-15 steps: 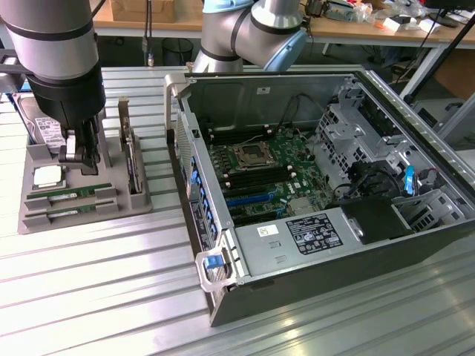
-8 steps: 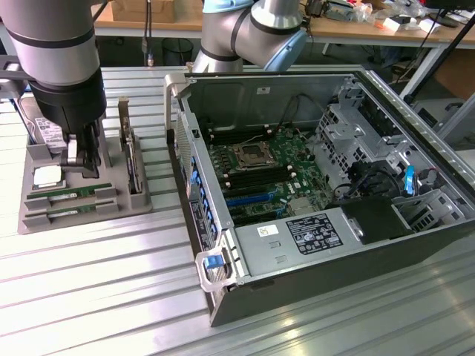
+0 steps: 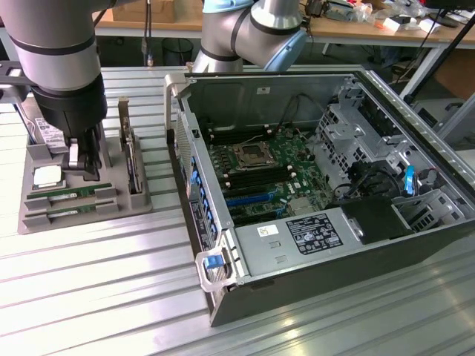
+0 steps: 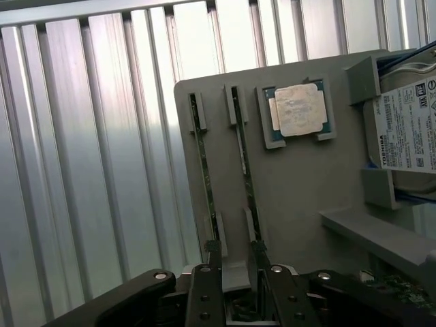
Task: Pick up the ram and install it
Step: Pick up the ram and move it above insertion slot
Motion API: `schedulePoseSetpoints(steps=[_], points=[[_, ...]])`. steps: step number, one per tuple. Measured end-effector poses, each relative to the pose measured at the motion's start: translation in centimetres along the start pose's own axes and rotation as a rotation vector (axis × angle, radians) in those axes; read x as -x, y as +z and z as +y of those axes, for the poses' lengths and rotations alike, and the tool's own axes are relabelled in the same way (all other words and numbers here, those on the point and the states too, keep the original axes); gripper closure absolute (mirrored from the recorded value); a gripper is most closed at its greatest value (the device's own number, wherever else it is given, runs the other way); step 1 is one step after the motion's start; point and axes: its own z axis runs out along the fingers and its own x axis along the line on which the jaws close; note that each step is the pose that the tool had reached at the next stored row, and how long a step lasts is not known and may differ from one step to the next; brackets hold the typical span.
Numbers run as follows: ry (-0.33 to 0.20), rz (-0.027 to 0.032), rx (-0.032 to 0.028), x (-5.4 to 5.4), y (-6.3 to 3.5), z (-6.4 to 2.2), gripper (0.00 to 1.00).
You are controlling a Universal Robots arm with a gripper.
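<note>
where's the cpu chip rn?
On the exterior view's left, the processor lies flat in its pocket on the grey tray, just beside the two ram sticks and close under the gripper.

hard drive (image 4: 409, 126) cropped, ram (image 4: 246, 170) end perhaps hidden

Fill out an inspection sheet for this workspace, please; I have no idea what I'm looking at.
Surface: ribbed metal table carrying a grey tray and an open computer case.
Job's things: ram stick and second ram stick, both on edge in tray slots; the motherboard memory slots look empty.
Clutter: processor chip and hard drive in the tray.
Grippers: tool open, holding nothing, hovering over the sticks' near ends.
Cables: black cables and a blue cable inside the case.
Surroundings: cluttered workbench behind the table.
</note>
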Motion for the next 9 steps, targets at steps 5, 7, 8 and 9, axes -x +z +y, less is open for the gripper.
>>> schedulePoseSetpoints(steps=[5, 7, 8, 9], points=[[-0.006, -0.0001, 0.0001, -0.15, 0.38, 0.24, 0.70], [-0.014, 0.0000, 0.0004, -0.20, 0.44, 0.49, 0.70], [-0.019, 0.0002, 0.0006, -0.22, 0.47, 0.59, 0.70], [-0.042, 0.0007, 0.0011, -0.27, 0.58, 0.81, 0.70]])
